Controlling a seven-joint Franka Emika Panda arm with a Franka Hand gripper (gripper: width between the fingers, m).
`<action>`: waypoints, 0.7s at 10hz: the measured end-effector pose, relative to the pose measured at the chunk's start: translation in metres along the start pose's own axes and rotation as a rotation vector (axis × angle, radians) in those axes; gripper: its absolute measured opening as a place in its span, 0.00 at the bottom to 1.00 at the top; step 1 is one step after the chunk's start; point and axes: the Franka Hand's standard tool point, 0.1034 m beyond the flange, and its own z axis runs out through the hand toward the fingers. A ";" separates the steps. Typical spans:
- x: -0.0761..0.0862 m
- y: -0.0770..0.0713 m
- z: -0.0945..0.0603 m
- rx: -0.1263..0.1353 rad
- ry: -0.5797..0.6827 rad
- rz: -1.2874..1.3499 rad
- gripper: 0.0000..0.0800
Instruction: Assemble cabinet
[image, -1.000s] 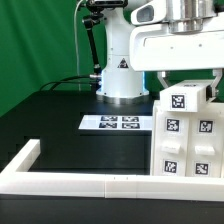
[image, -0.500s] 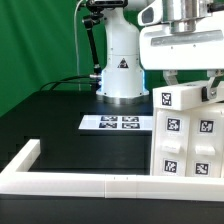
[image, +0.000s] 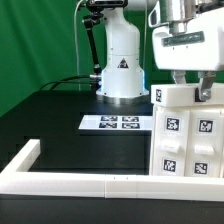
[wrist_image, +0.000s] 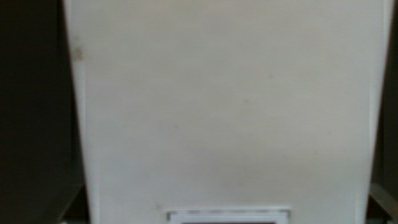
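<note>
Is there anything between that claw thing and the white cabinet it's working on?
Nothing visible does. The gripper sits right at the top of the cabinet, its fingers down against the upper edge. The wrist view shows only a white cabinet surface, close up.

Exterior view: low over table edge, facing arm base. Wrist view: pressed close against cabinet (image: 186, 135) (wrist_image: 222, 110); both share it.

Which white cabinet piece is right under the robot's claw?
The small top block, sitting highest on the cabinet, directly beneath the gripper. The other tagged panels sit lower.
</note>
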 end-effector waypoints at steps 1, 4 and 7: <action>-0.001 0.000 0.000 0.008 -0.007 0.094 0.68; -0.004 0.000 0.002 0.009 -0.040 0.357 0.68; -0.005 -0.001 0.001 0.010 -0.059 0.472 0.68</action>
